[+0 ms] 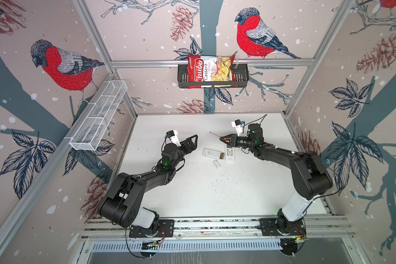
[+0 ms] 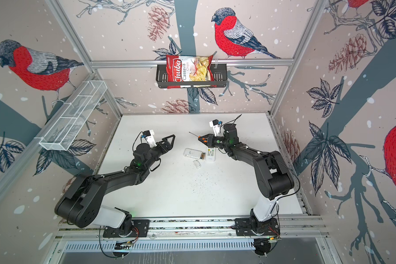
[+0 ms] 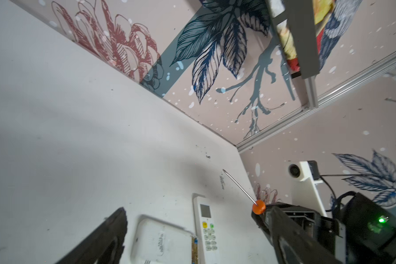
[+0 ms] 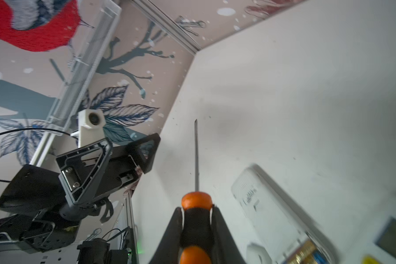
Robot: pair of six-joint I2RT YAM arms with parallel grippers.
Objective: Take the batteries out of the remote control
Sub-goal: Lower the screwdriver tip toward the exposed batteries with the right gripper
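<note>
Left tool (image 1: 193,138) is spread wide with nothing in it, hovering above the table (image 1: 215,196) a little to the left of the remotes. Right tool (image 1: 226,139) is clamped on the black-and-orange handle of a screwdriver (image 4: 196,200), with the thin shaft poking out toward the middle, up off the table. Below and between the two tools there's a white remote (image 1: 210,152) lying face down with its compartment open. The batteries (image 1: 221,156) are sitting in that compartment, at the end right beside a second remote (image 1: 230,154) that lies buttons up. A small white battery cover (image 1: 216,164) is loose on the table just in front of the open remote, closer to the arm bases.
</note>
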